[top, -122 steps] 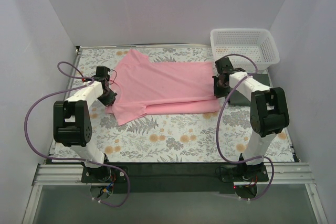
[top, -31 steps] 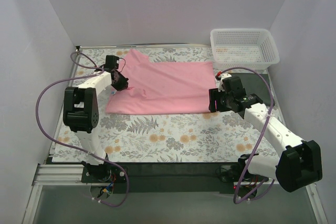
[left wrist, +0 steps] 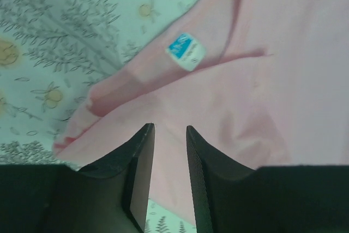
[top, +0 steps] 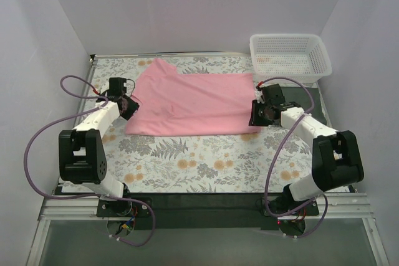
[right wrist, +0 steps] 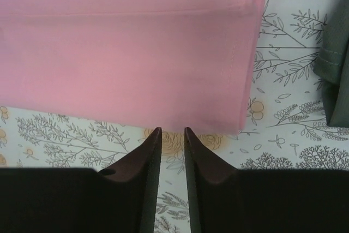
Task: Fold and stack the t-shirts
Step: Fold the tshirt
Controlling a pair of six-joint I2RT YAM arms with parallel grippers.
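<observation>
The light pink t-shirt [top: 193, 101] lies flat on the floral cloth, partly folded, its left sleeve tucked in. My left gripper [top: 128, 107] hovers at its left edge. In the left wrist view [left wrist: 169, 129] the jaws stand a little apart over pink cloth [left wrist: 256, 69], with nothing between them. A white and blue label [left wrist: 185, 51] shows near the folded sleeve. My right gripper [top: 257, 115] is at the shirt's right hem, jaws slightly apart and empty [right wrist: 173, 130], just short of the pink edge [right wrist: 136, 64]. The dark green folded t-shirt [right wrist: 334, 80] lies to its right.
A white mesh basket [top: 287, 37] stands at the back right corner. The dark green shirt [top: 312, 99] lies under the right arm, in front of the basket. The floral table cloth [top: 206, 160] covers the table. White walls close in on three sides.
The shirt's left sleeve has been folded inward. My left gripper has drawn back from the sleeve to the shirt's left edge. My right arm has swung back in, gripper still at the right hem.
</observation>
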